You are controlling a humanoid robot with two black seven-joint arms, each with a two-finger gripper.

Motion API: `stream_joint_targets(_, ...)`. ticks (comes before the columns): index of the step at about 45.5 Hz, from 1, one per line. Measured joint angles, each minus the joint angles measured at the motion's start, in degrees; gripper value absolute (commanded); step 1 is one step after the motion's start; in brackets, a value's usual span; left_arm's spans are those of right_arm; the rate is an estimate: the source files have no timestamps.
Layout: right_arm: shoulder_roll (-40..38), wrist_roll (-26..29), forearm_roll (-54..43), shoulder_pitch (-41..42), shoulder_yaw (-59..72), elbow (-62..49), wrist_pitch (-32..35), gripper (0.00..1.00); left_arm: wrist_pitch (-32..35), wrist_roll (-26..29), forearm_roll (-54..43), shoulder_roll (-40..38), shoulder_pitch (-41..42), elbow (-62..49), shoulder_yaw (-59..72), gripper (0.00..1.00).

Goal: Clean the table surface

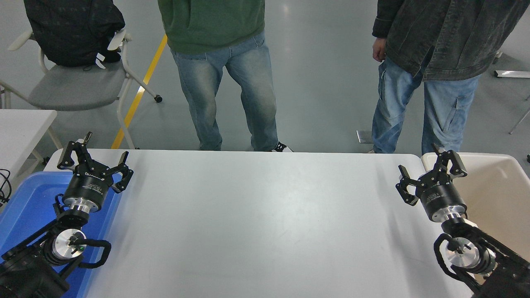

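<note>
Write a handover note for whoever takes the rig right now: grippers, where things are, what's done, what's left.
Left gripper: open, empty, parked over the blue bin at the table's left end.
Right gripper: open, empty, at the table's right edge beside the beige bin.
Table surface: bare white top; no loose items or cloth show on it.
Done: nothing visible remains to pick up.
Left: judging by this view, probably little; check for smudges the camera cannot show.
Two people stand at the far side.
</note>
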State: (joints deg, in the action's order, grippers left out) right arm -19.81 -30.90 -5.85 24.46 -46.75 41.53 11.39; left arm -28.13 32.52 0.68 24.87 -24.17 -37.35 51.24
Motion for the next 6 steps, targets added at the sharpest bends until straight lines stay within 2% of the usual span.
stream_joint_targets(6, 0.2, -0.2, -0.1, 0.5, 0.3, -1.3, 0.0, 1.00, 0.0, 0.0, 0.0, 0.0, 0.0, 0.0, 0.0, 0.99)
